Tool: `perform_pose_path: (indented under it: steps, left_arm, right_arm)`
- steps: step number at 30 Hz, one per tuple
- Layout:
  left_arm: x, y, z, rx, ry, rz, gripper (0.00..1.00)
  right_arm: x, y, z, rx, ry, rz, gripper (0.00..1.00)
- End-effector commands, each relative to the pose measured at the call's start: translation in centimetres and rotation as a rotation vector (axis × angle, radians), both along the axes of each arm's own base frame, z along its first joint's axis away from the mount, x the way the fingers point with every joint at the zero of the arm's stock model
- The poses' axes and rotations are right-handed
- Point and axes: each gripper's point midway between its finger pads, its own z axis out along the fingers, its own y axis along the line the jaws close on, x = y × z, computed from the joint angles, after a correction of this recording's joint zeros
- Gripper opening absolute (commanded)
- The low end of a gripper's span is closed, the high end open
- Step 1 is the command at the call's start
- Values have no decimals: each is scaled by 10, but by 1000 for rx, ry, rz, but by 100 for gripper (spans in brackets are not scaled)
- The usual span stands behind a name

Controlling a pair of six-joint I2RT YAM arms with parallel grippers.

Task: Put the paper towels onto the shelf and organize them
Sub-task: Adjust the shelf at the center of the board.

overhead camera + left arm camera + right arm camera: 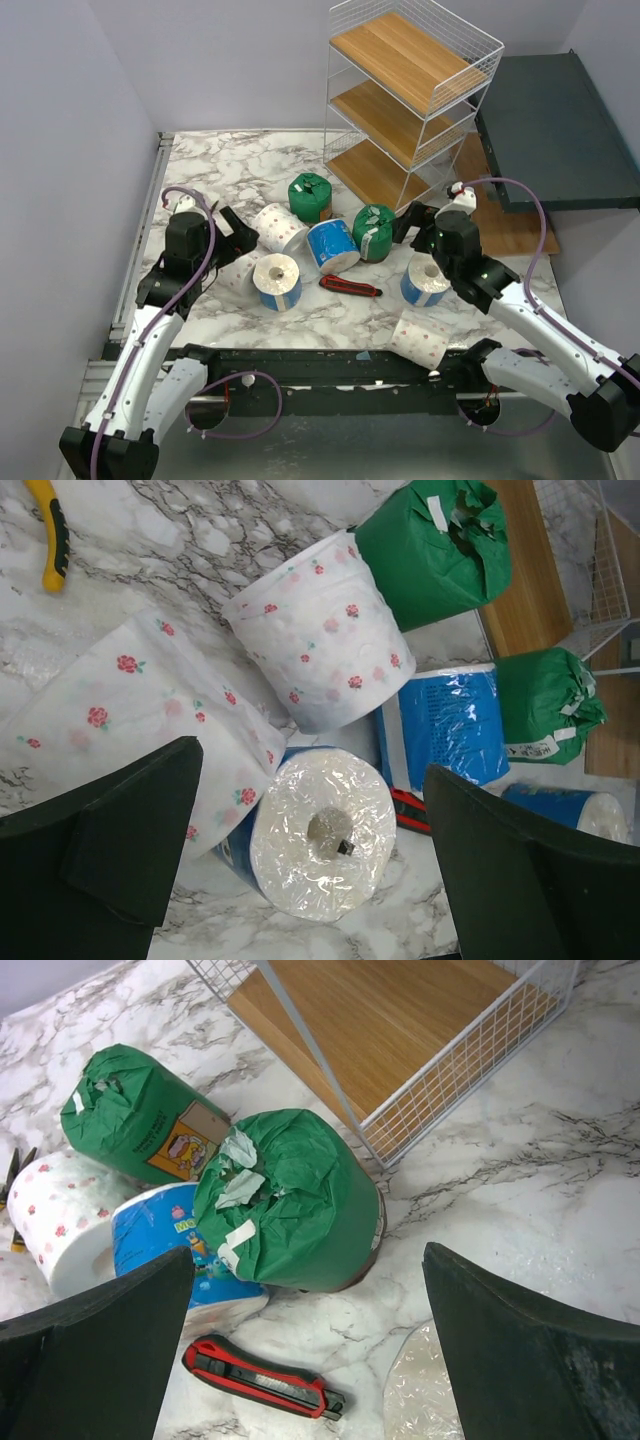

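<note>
Left gripper point(232, 232) and right gripper point(412, 222): jaws spread wide, holding nothing.
We see both arms reaching forward over the marble table point(230, 165), flanking the paper towels point(330, 245) clustered there. The left points at a blue-wrapped roll point(320, 835), the right hovers by a green-wrapped roll point(290, 1205) before the shelf point(410, 90).

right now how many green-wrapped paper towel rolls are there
2. One green-wrapped paper roll sits beside the white wire shelf; the second green roll is nearer, beside a blue-wrapped roll. None seems hidden.
</note>
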Motion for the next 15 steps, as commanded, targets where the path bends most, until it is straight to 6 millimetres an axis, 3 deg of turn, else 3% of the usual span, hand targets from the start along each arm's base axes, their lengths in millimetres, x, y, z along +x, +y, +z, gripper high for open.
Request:
perform_pose_path:
  steps: [1, 8, 15]
  left_arm:
    - [-2, -6, 20, 44, -102, -20, 98]
    - [-9, -14, 31, 92, -137, -35, 98]
    - [-12, -28, 34, 29, -155, -91, 98]
  right_arm:
    - [-1, 12, 15, 3, -17, 72, 100]
    - [-2, 19, 26, 19, -36, 113, 99]
    - [1, 8, 60, 49, -109, 52, 96]
